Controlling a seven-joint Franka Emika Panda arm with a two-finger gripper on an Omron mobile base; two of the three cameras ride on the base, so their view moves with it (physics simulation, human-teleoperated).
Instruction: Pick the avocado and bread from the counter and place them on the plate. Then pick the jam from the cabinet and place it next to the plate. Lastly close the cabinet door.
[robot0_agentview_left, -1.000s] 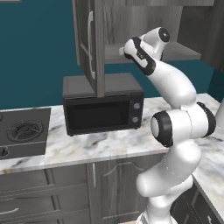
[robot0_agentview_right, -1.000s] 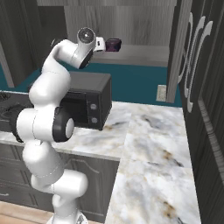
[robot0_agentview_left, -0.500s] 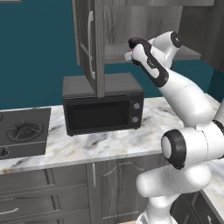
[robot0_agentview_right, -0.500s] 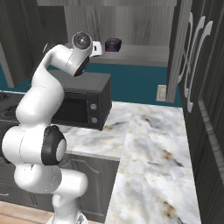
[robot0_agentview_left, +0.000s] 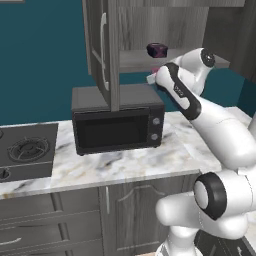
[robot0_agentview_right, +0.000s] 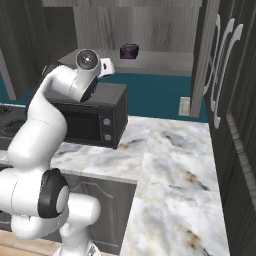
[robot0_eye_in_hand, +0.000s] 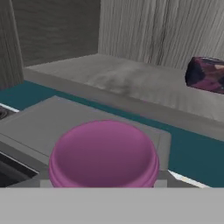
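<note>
A small dark purple jar (robot0_agentview_right: 129, 51) stands on the grey cabinet shelf (robot0_agentview_right: 165, 61), above the black microwave (robot0_agentview_right: 102, 117) resting on the white-and-grey marble bench (robot0_agentview_right: 170, 170).

base views flank arm, share microwave (robot0_agentview_left: 118, 123)

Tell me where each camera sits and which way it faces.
Left base view: behind the arm, to its left, facing the microwave and open cabinet; arm at right.
Right base view: behind, to its right, facing the counter; arm at left.
Hand view: on the hand, facing the shelf over the held pink jar.
Both base views share the microwave.
</note>
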